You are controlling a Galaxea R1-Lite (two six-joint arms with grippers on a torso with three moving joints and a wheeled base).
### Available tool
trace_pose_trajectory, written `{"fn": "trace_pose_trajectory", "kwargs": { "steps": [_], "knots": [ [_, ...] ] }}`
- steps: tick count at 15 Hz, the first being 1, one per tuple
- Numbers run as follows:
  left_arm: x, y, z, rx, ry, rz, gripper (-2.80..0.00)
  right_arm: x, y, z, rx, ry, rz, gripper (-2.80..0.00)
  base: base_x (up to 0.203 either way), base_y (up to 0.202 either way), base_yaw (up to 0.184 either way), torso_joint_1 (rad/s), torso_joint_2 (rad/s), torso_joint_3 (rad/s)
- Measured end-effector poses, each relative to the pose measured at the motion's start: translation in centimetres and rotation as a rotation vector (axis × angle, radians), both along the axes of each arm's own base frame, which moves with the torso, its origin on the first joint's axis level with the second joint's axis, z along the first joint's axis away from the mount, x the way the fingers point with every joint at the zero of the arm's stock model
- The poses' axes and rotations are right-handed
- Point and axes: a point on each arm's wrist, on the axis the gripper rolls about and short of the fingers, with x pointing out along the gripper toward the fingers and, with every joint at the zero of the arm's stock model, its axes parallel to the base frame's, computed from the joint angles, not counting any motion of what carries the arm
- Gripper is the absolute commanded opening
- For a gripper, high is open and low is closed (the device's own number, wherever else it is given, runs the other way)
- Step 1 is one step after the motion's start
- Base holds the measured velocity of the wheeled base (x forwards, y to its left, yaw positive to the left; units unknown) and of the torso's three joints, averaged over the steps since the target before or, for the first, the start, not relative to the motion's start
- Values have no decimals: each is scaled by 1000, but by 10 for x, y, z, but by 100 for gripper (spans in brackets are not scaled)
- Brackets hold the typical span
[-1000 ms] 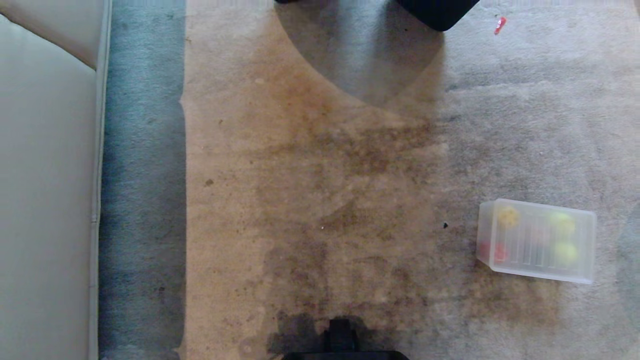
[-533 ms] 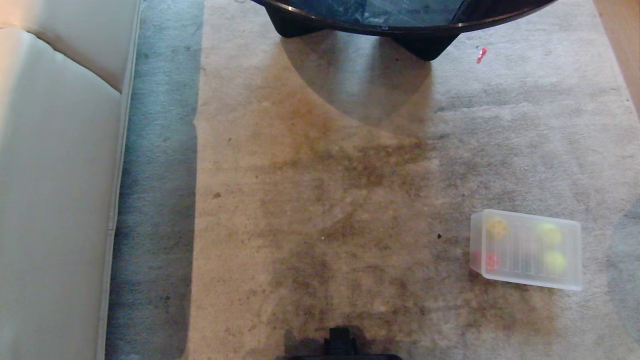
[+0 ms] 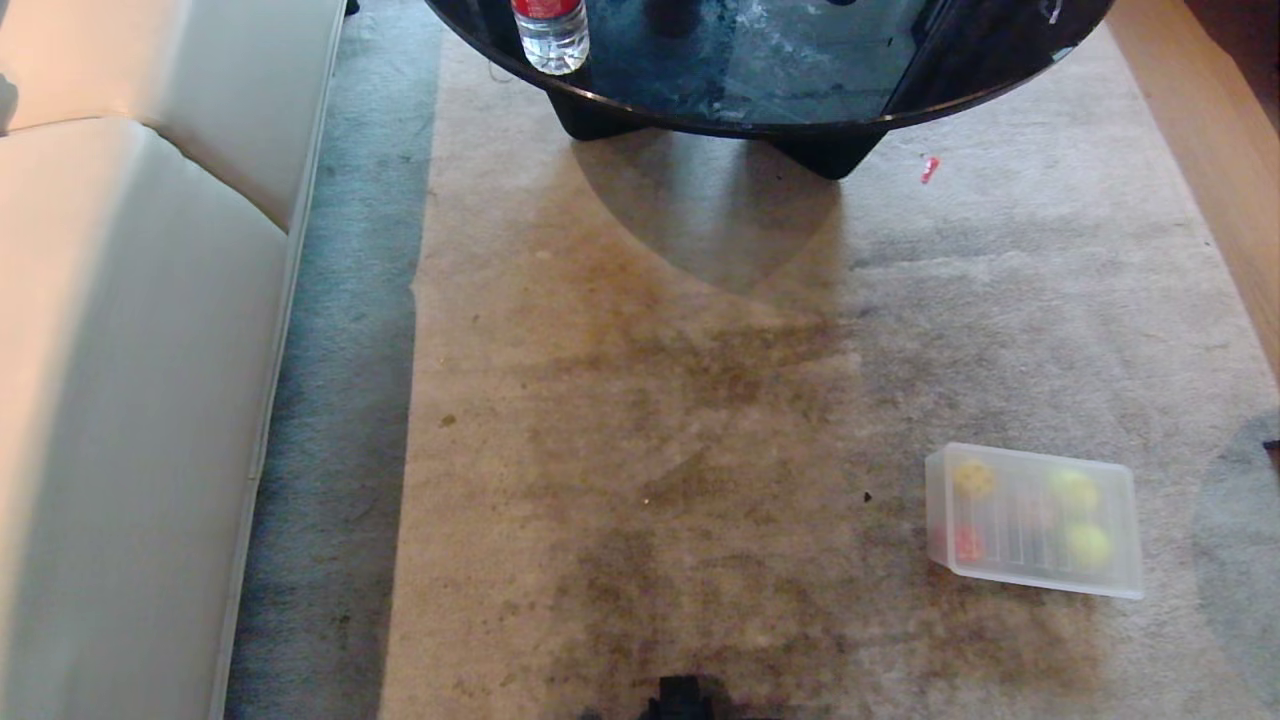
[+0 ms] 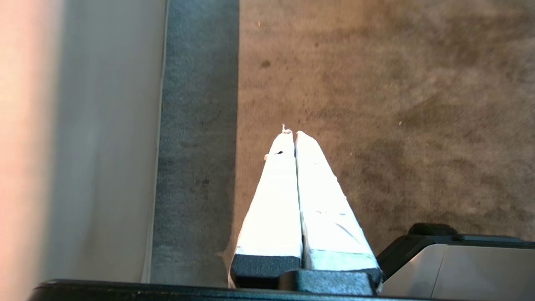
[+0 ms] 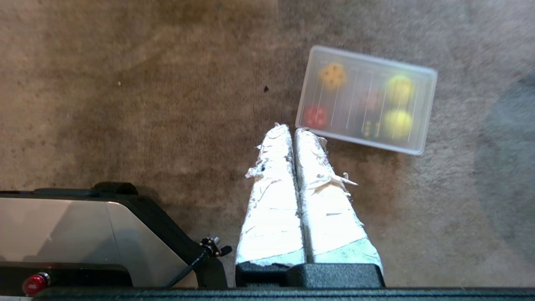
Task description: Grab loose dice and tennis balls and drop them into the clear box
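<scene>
Carpet (image 3: 640,400), stained brown down its middle, fills the floor beneath both parked arms. Pale sofa (image 3: 130,380) runs along the outer side of the left tool (image 4: 291,133), whose taped fingers are pressed together on nothing. Round black glass worktop (image 3: 760,60) stands well ahead of both tools, a water bottle (image 3: 549,30) on its near edge. Just beyond the tip of the right tool (image 5: 291,128), likewise closed and empty, the clear box (image 5: 420,144) lies on the carpet, lid on. Inside it, two tennis balls (image 5: 400,88) sit at the end far from the tool, a yellow die (image 5: 332,75) and a red die (image 5: 315,116) at the near end. Small red scrap (image 3: 929,168) lies near the worktop's foot.
</scene>
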Motion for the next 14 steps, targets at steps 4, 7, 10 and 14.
{"fn": "trace_pose_trajectory", "kwargs": {
  "steps": [4,7,10,14],
  "knots": [
    [0,0,0,0,0,0,-280,0,0,0,0,0,1,-280,0,0,0,5,4,206],
    [0,0,0,0,0,0,-280,0,0,0,0,0,0,-280,0,0,0,2,4,203],
    [0,0,0,0,0,0,-280,0,0,0,0,0,-1,-280,0,0,0,2,3,204],
    [0,0,0,0,0,0,-280,0,0,0,0,0,-1,-280,0,0,0,5,-1,202]
  ]
}}
